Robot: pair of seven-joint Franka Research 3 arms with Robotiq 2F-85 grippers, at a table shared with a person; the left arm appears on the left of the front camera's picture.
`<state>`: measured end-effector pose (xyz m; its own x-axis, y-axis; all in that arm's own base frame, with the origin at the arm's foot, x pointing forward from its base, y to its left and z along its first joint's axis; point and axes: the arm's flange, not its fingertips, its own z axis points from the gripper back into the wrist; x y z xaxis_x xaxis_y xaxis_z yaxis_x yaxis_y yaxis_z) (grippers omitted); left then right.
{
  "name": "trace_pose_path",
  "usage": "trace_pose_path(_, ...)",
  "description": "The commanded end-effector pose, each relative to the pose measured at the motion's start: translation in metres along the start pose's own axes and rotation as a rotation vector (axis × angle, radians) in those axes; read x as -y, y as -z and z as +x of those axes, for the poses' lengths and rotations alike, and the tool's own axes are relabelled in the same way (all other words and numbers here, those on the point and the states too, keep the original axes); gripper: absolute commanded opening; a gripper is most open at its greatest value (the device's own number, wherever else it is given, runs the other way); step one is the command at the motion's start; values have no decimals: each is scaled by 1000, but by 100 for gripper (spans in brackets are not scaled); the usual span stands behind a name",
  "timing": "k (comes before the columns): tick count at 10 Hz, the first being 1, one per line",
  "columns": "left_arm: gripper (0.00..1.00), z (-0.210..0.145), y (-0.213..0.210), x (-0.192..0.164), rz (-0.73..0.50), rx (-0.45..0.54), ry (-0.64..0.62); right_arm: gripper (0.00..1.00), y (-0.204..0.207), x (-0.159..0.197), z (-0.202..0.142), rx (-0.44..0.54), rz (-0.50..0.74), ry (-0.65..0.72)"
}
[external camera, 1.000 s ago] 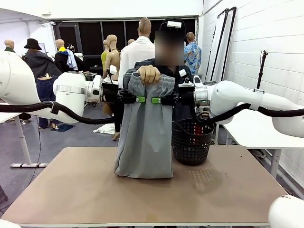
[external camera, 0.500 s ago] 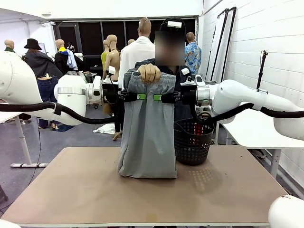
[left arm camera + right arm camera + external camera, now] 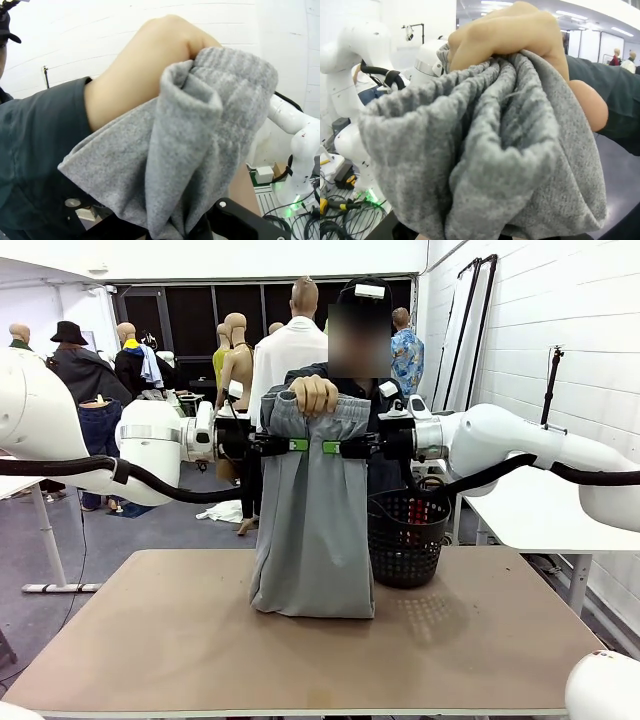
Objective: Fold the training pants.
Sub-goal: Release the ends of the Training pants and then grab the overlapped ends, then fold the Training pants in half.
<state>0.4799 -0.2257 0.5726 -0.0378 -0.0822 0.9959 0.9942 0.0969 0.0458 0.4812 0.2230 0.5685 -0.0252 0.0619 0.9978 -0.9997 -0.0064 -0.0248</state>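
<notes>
Both robot hands have just closed on the training pants [image 3: 313, 530]. A second ago their green-padded fingers stood wider on either side of the cloth; now the left hand [image 3: 296, 446] and the right hand [image 3: 330, 448] are pinched shut on the grey fabric, close together, just below the person's hand [image 3: 313, 395], which grips the gathered waistband from above. The pants hang straight down from the two hands, and the lower end hangs flat beneath them. A black mesh basket [image 3: 405, 538] stands on the table below and beyond the right hand, just beside the hanging cloth.

In the left wrist view the waistband [image 3: 220, 100] bulges right in front of the camera with the person's hand behind it; the right wrist view gives the same crowding.

My judgement: the handover is at its turning point. With both hands clamped, the person can let go, and the fold itself is not yet begun.
</notes>
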Motion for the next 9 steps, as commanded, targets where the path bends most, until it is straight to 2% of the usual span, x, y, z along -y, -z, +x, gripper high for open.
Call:
trace_pose_path(1, 0, 1, 0, -2, 25, -11, 4, 0, 0, 0, -1, 6, 4, 7)
trace_pose_path(9, 0, 1, 0, -2, 25, -11, 4, 0, 0, 0, -1, 6, 4, 7)
